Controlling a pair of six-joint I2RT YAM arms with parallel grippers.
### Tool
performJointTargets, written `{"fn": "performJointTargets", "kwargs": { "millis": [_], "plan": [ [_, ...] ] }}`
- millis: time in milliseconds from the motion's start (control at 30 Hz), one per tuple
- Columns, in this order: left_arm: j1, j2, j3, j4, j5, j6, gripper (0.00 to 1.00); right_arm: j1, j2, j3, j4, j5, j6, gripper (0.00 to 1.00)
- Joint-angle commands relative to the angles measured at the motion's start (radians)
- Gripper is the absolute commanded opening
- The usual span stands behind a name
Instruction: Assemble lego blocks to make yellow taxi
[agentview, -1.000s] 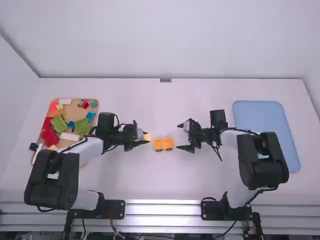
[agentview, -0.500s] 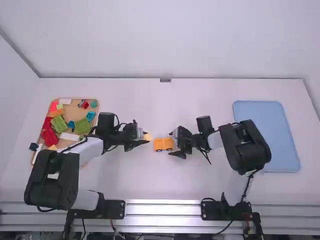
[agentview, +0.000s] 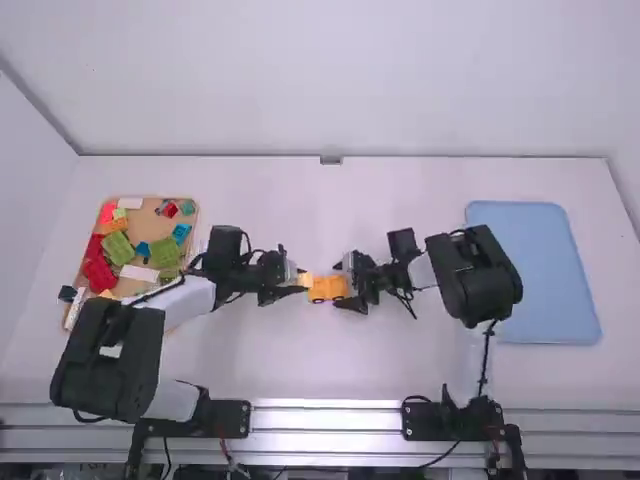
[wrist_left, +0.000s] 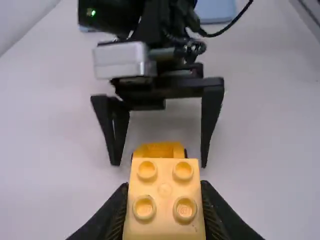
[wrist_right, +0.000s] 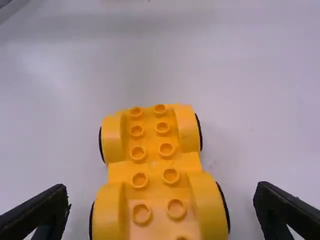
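Note:
In the high view my left gripper (agentview: 302, 285) is at the left end of the orange-yellow car base (agentview: 325, 288), holding a pale yellow block (agentview: 306, 281). My right gripper (agentview: 343, 286) stands open around the car base's right end. Seen from the left wrist, my left gripper (wrist_left: 164, 195) is shut on the studded 2x2 block (wrist_left: 165, 200), which partly hides the car base (wrist_left: 160, 149). From the right wrist, the wheeled car base (wrist_right: 155, 165) lies between the spread fingers of my right gripper (wrist_right: 162, 195), apart from both.
At the left, a tan tray (agentview: 150, 208) holds several red, green, blue and white blocks. A dark block (agentview: 67, 294) lies by its left edge. A blue tray (agentview: 540, 270) lies on the right side of the table.
My right gripper has moved left, its open fingers coming around the car base's right end. My left gripper has shifted slightly right with the pale block, close to the car base.

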Motion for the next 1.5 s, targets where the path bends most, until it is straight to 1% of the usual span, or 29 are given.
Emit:
{"fn": "performJointTargets", "kwargs": {
  "millis": [0,100,133,267,333,367,400,500,533,567,633,667,800,1100,1333,1467],
  "plan": [
    [-0.016,0.041,-0.001,0.021,0.016,-0.011,0.07,0.026,0.015,0.008,-0.011,-0.016,-0.027,0.98],
    [-0.014,0.096,0.002,0.094,0.017,-0.098,0.06,0.034,0.015,-0.006,0.003,0.01,-0.063,0.99],
    [-0.011,0.127,0.004,0.126,0.023,-0.113,0.07,0.034,0.015,-0.013,0.03,0.007,-0.058,0.98],
    [-0.025,0.192,0.015,0.157,0.027,-0.112,0.06,0.027,0.015,-0.03,0.098,0.008,-0.011,0.92],
    [-0.038,0.217,0.027,0.155,0.027,-0.113,0.06,0.014,0.015,-0.04,0.113,0.004,-0.007,0.88],
    [-0.047,0.229,0.034,0.156,0.027,-0.112,0.05,0.01,0.015,-0.047,0.12,0.002,-0.015,0.83],
    [-0.048,0.23,0.035,0.156,0.027,-0.111,0.05,0.01,0.015,-0.05,0.122,0.002,-0.019,0.83],
    [-0.068,0.238,0.048,0.16,0.017,-0.108,0.04,0.026,0.015,-0.057,0.122,0.012,-0.033,0.66],
    [-0.074,0.238,0.05,0.164,0.016,-0.108,0.03,0.034,0.015,-0.056,0.123,0.033,-0.02,0.63],
    [-0.074,0.238,0.051,0.164,0.017,-0.108,0.03,0.036,0.015,-0.056,0.124,0.044,-0.013,0.63],
    [-0.071,0.24,0.052,0.164,0.01,-0.105,0.02,0.052,0.015,-0.056,0.123,0.088,-0.005,0.59],
    [-0.072,0.242,0.052,0.168,0.001,-0.105,0.02,0.055,0.015,-0.056,0.122,0.091,-0.005,0.55],
    [-0.07,0.261,0.051,0.161,-0.019,-0.105,0.02,0.065,0.015,-0.056,0.123,0.088,-0.005,0.54],
    [-0.076,0.264,0.048,0.124,-0.045,-0.1,0.02,0.039,0.015,-0.056,0.124,0.077,0.014,0.55],
    [-0.079,0.264,0.039,0.13,-0.053,-0.066,0.02,0.038,0.015,-0.056,0.124,0.077,0.021,0.55],
    [-0.078,0.27,0.038,0.129,-0.084,-0.067,0.02,0.039,0.015,-0.056,0.127,0.076,0.021,0.55]
  ]
}}
